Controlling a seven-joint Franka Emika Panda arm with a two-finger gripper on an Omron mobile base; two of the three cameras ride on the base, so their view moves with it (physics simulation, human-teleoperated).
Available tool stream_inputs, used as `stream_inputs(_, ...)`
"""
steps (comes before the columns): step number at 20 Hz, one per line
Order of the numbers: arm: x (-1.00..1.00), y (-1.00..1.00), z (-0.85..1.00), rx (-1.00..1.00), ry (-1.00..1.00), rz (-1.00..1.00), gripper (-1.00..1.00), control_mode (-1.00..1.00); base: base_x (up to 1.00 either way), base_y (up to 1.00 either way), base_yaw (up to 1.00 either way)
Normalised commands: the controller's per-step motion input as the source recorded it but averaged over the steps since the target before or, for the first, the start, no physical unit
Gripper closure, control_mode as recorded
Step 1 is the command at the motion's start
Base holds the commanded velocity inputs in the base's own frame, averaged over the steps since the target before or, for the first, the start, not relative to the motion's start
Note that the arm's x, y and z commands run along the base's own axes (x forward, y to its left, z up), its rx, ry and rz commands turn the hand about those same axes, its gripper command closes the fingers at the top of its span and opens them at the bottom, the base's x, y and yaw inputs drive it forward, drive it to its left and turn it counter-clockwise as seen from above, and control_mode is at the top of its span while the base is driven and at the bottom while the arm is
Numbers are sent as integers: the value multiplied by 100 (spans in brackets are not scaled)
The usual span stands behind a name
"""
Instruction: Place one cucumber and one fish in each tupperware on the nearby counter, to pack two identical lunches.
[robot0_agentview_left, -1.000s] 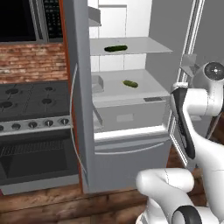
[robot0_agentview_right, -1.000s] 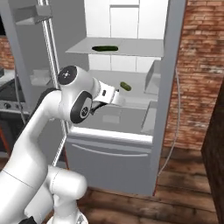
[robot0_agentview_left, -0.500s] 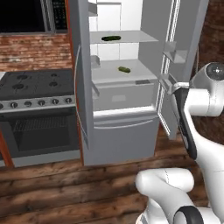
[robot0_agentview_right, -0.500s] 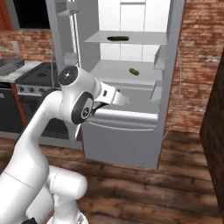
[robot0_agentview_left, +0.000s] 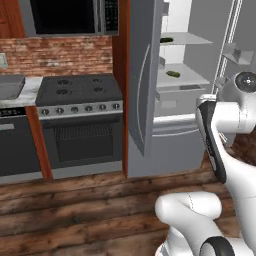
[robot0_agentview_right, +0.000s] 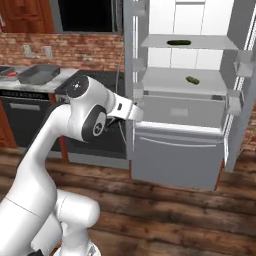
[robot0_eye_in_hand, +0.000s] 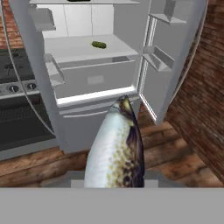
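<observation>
Closest to the hand camera, a speckled fish (robot0_eye_in_hand: 117, 146) sat pinched in the gripper (robot0_eye_in_hand: 114, 183), its fingers hidden beneath it. Beyond, two cucumbers (robot0_agentview_right: 192, 79) (robot0_agentview_right: 178, 43) lay on open fridge (robot0_agentview_right: 180, 100) shelves. Far left, a grey tupperware (robot0_agentview_right: 38, 74) waited on the counter (robot0_agentview_right: 30, 86); its contents, and the second tub, couldn't be made out, so packing seemed barely started.

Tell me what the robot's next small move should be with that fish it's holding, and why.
Probably keep driving left toward the counter, where a grey tupperware sits beside the stovetop. The tool is shut on the fish, and the open fridge with both cucumbers is not where the fish belongs, so carrying it to a tub seems the sensible step.
</observation>
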Motion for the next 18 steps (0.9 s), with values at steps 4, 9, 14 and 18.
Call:
stream_inputs(4, 0, 0, 0, 0, 0, 0, 100, 100, -23, 100, 0)
stream_inputs(9, 0, 0, 0, 0, 0, 0, 100, 100, -13, 100, 0)
stream_inputs(14, 0, 0, 0, 0, 0, 0, 100, 100, -9, 100, 0)
stream_inputs(18, 0, 0, 0, 0, 0, 0, 100, 100, -5, 100, 0)
